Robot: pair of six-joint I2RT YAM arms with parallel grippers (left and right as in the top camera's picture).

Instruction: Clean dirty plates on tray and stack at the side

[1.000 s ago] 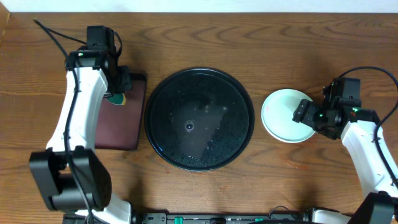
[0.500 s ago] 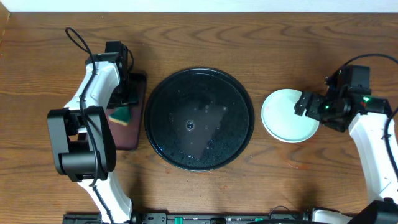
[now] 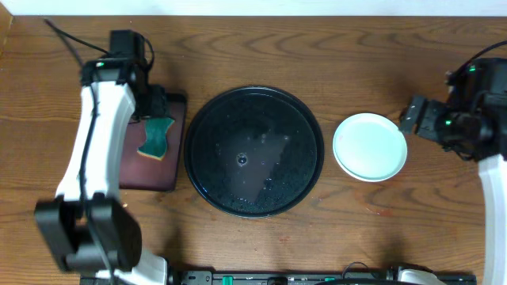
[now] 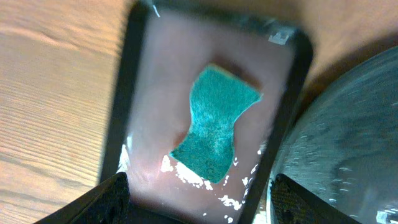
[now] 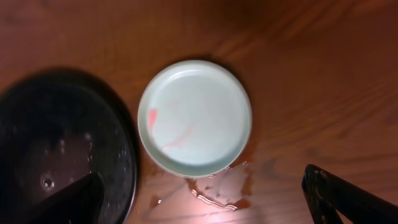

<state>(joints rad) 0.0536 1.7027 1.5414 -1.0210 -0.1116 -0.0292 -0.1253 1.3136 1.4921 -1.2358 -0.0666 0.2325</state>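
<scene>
A plate is sitting toward the right edge of the table, but I'm reading across from the left edge first. My left gripper (image 4: pixel 199 191) is hanging over the dark maroon tray (image 3: pixel 150 170), its fingers (image 4: pixel 106 199) spreading wide and gripping nothing. Beneath it a green sponge (image 4: pixel 216 124) is lying flat on that tray, with white foam flecks (image 4: pixel 177 168) clinging around its lower end. At the middle of the table the black tray (image 3: pixel 253 150) is glistening with water droplets. Just right of it, apart from its rim, a plate is resting. It is pale mint-green, facing up and carrying a reddish-orange smear (image 5: pixel 168 137) on its left half; I cannot tell how many, if any, are lying beneath it. A puddle (image 5: pixel 217 186) is spreading on the wood on the side of the plate toward the front edge. My right gripper (image 5: pixel 204 180) is hovering near the right edge, clear of the plate, jaws wide apart and empty.
</scene>
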